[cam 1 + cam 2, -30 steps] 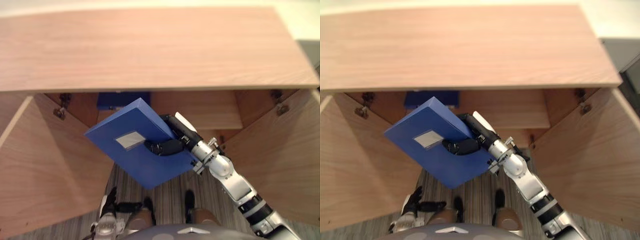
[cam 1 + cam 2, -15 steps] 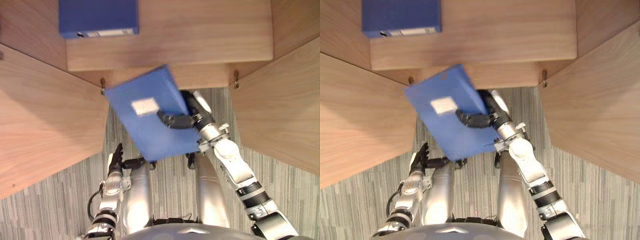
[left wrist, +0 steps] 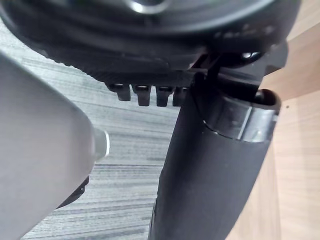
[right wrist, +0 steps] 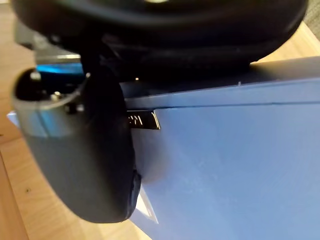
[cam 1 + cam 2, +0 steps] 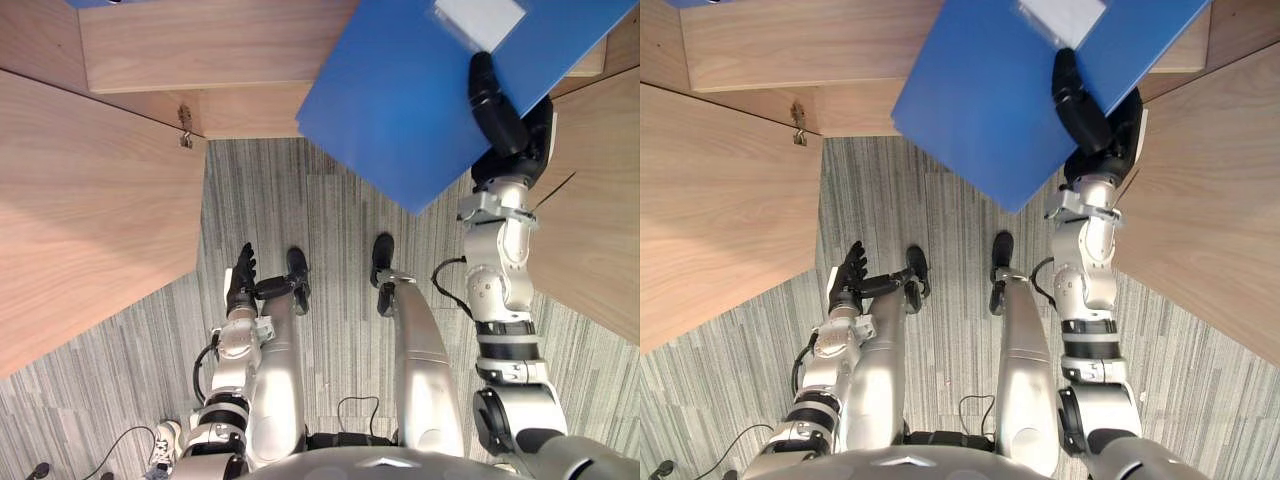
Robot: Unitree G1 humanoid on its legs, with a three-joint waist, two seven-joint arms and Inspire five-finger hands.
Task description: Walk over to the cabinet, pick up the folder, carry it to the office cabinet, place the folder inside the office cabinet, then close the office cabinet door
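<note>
Right hand (image 5: 497, 105) fingers clamped on blue folder (image 5: 400, 110) before cabinet shelf (image 5: 200, 45); open door (image 5: 90, 210) alongside; left hand (image 5: 241, 280) fingers relaxed.

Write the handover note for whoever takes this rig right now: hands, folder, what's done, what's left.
Right hand: shut on the blue folder, thumb across its face, holding it raised at the front of the office cabinet.
Left hand: open, hanging low at the side, holding nothing.
Both cabinet doors stand open: left door, right door.
Done: folder picked up and carried to the cabinet.
Left: set the folder on a shelf inside, let go, draw the arm out, close the doors.
</note>
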